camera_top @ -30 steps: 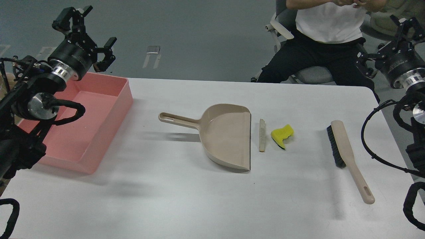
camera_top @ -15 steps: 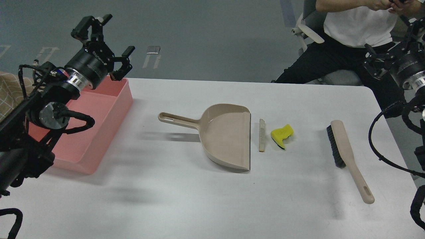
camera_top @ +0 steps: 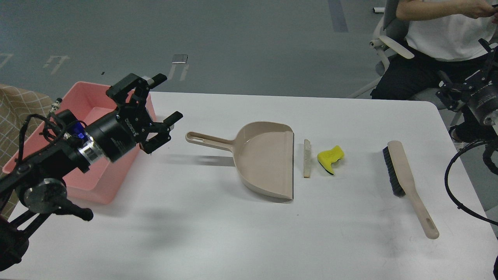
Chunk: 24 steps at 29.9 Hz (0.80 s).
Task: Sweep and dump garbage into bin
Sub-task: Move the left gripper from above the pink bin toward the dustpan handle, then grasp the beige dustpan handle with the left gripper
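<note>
The garbage lies on the white table right of the dustpan's mouth: a thin white slice with a tan edge (camera_top: 307,158) and a yellow sponge chunk (camera_top: 330,158). The pink bin (camera_top: 83,186) stands at the table's left edge. My left gripper (camera_top: 166,97) is open and empty, above the bin's right wall, pointing toward the dustpan handle (camera_top: 208,140) and a little left of it. My right gripper (camera_top: 465,68) is open and empty at the far right, off the table's back corner, well away from the brush.
The beige dustpan (camera_top: 264,155) lies mid-table, mouth to the right. The beige brush (camera_top: 404,179) with black bristles lies at the right, handle toward me. A seated person (camera_top: 447,35) is behind the table's back right corner. A patterned cloth (camera_top: 15,112) is left of the bin.
My left gripper has come down and to the right, from behind the bin to just left of the dustpan handle. My right arm has drifted right and lower. The person shifted right.
</note>
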{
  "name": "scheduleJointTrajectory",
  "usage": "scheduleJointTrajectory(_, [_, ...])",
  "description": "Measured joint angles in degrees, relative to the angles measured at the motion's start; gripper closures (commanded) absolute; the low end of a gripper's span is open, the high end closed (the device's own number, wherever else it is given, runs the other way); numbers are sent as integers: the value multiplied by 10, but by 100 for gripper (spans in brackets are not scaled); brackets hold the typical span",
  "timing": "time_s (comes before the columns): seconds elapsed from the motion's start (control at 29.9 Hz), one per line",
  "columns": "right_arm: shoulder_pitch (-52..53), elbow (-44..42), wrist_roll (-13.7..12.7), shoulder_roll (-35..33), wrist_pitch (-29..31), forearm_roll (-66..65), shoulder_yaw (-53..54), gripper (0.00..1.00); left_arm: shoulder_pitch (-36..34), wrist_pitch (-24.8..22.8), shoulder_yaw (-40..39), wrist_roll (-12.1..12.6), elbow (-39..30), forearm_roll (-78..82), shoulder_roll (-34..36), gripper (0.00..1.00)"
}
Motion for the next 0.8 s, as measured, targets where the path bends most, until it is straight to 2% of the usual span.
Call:
scheduleJointTrajectory(0.2, [-17, 19, 0, -8, -1, 0, 9, 0, 50, 30, 25, 1, 0, 61, -30, 15])
scheduleJointTrajectory(0.27, [-28, 32, 0, -9, -1, 0, 11, 0, 49, 41, 37, 1, 21, 71, -49, 23])
scheduleJointTrajectory(0.43, [-45, 56, 0, -9, -1, 0, 12, 0, 13, 51, 62, 1, 114, 106, -128, 24])
scheduleJointTrajectory(0.8, [-50, 64, 0, -16, -1, 0, 13, 0, -77, 50, 70, -1, 277, 118, -198, 24])
